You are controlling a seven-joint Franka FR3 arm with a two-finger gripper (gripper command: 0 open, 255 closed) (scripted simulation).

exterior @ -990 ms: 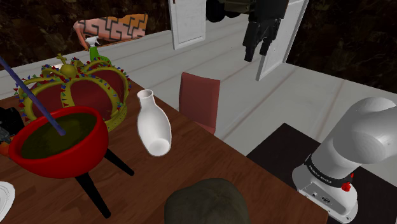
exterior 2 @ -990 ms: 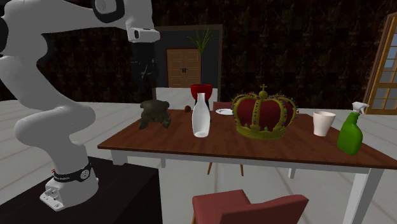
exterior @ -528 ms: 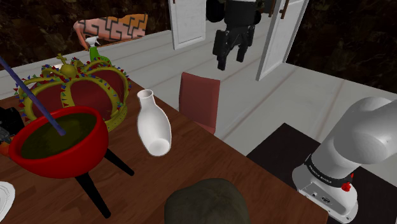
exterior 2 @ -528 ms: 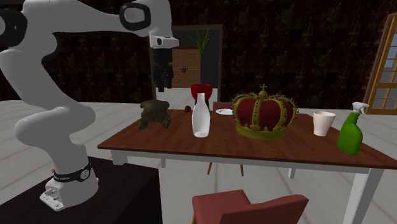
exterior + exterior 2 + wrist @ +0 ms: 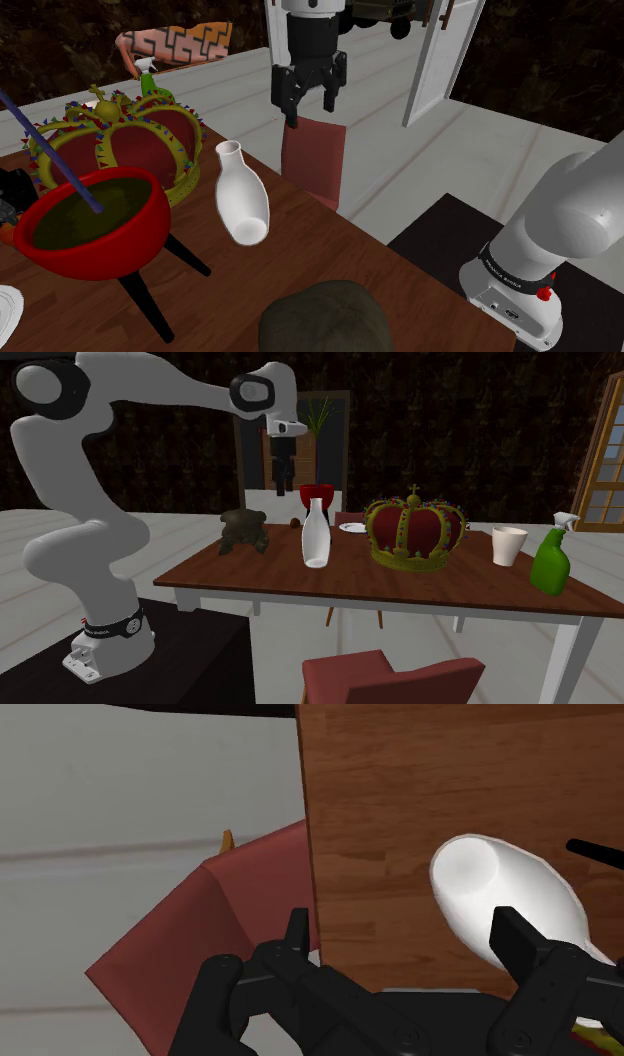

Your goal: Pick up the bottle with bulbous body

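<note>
white bottle upright on the table, claw released above the chair

the white bulbous bottle (image 5: 241, 200) stands upright on the wooden table (image 5: 330, 250), close to its edge, near the crown (image 5: 110, 140) and the red bowl (image 5: 90, 215) on black legs. just past that edge stands a red chair (image 5: 315, 160). the gripper (image 5: 310, 105) hangs above the chair, well apart from the bottle, fingers spread with nothing held.
</note>
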